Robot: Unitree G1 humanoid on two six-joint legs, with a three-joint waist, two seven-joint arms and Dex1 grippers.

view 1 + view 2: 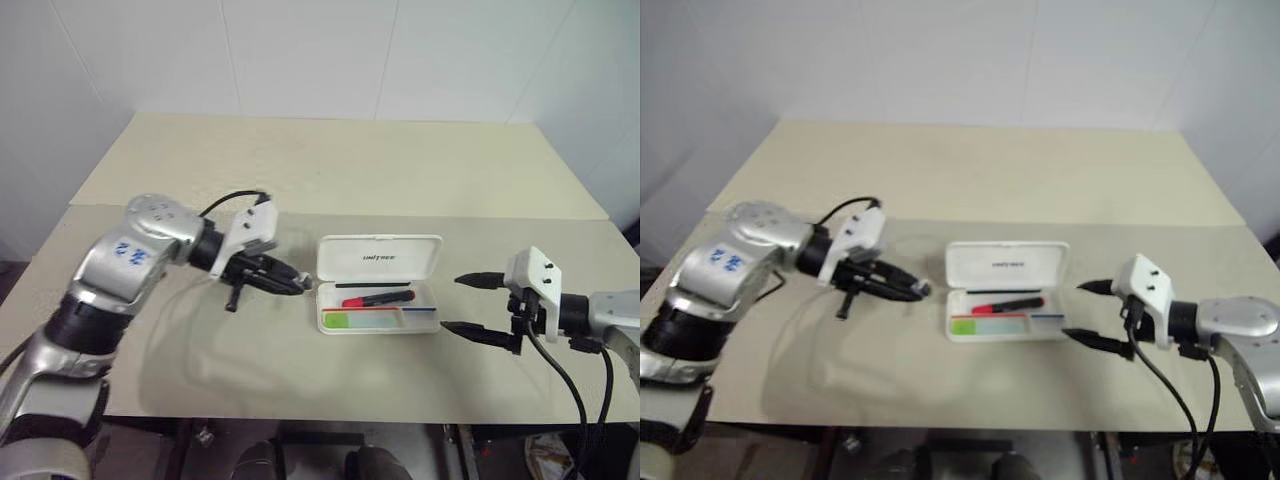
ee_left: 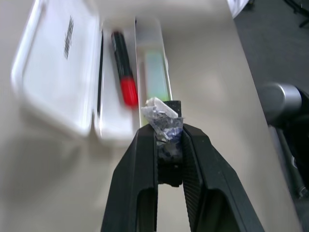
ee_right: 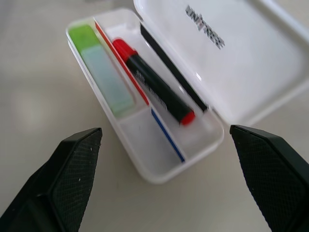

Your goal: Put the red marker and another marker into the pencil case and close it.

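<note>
L jaws: left gripper nearly together, pinching a small crumpled whitish-dark scrap; can't tell what it is. Sits just beside the case's left end, above the surface.
R jaws: right gripper wide apart, holding nothing, just off the case's right end.
Case: pencil case open near the surface's middle, lid tipped back on the far side, "unitree" lettering on it.
Red marker: red marker already lying in the case's rear compartment, lengthwise.
Other marker: another marker, pale body w/ lime cap, in the front compartment.
Step (judged): both markers in; only lid closing left.
Handling (judged): case looks light, stiff, smooth plastic, prob. slides if pushed sideways. Best to press the lid's free far edge forward and down, w/ the other jaws steadying the tray wall. Hinge prob. fragile if twisted.
Count: 1 case, 2 markers, 2 grippers, 1 scrap.
</note>
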